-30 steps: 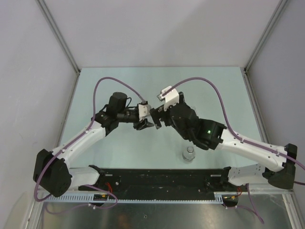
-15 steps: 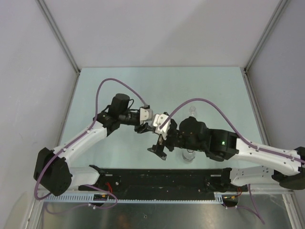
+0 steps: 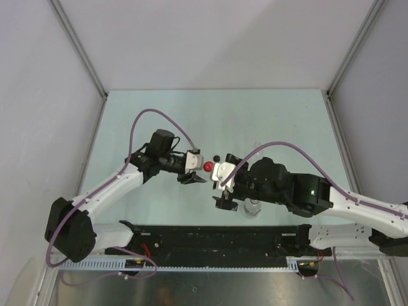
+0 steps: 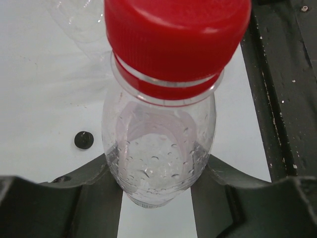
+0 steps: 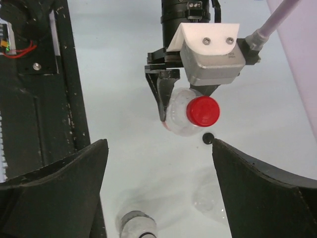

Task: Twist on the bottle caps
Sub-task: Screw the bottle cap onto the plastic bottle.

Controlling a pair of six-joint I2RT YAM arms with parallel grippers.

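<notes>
A small clear plastic bottle (image 4: pixel 158 148), beaded inside with water droplets and closed by a round red plastic screw cap (image 4: pixel 176 39), is gripped by its body between the partly closed fingers of the left gripper (image 3: pixel 194 169) near the middle of the pale table (image 3: pixel 159 115). The right gripper (image 5: pixel 158 183) is spread wide with nothing in it, facing that bottle. A small round black cap (image 5: pixel 208 138) lies on the table just beside the bottle, and two more clear bottles are seen nearer the right gripper: one with a whitish cap (image 5: pixel 136 223), the other faint (image 5: pixel 210 198).

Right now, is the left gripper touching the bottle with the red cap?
Touching. The left wrist view shows the left gripper pressed against both sides of the bottle, below its red cap.
</notes>
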